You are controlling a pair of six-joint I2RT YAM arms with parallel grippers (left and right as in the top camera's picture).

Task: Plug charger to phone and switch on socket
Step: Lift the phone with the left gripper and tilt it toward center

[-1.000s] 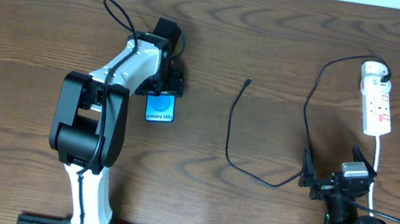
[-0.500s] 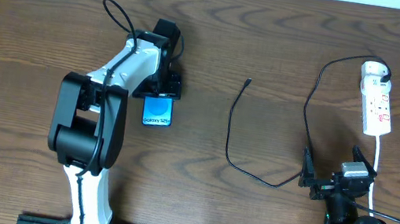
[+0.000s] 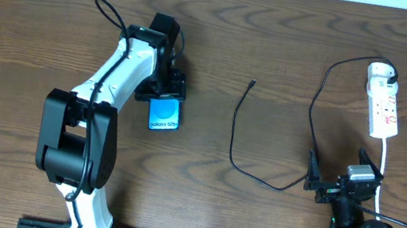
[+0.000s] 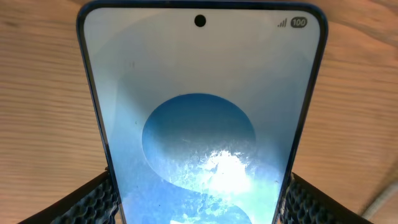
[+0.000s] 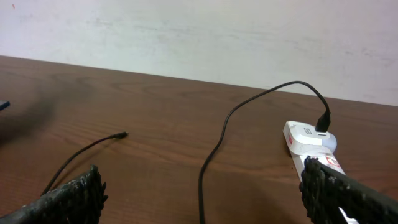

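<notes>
**Left gripper clamped on the phone, charger tip lying free**
The left gripper (image 3: 164, 99) presses on the side edges of the phone (image 3: 164, 114) at one end only, so I think the phone can twist or slip when a plug pushes into it. The left arm is stretched forward with the wrist pointing down. The charger (image 3: 234, 135) lies well apart from the phone. The right gripper (image 3: 340, 176) is raised, with its fingers wide apart and empty, near the socket (image 3: 381, 104).

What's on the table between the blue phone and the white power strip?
Only the black charger cable, lying loose with its plug tip unplugged. The overhead view shows it.
</notes>
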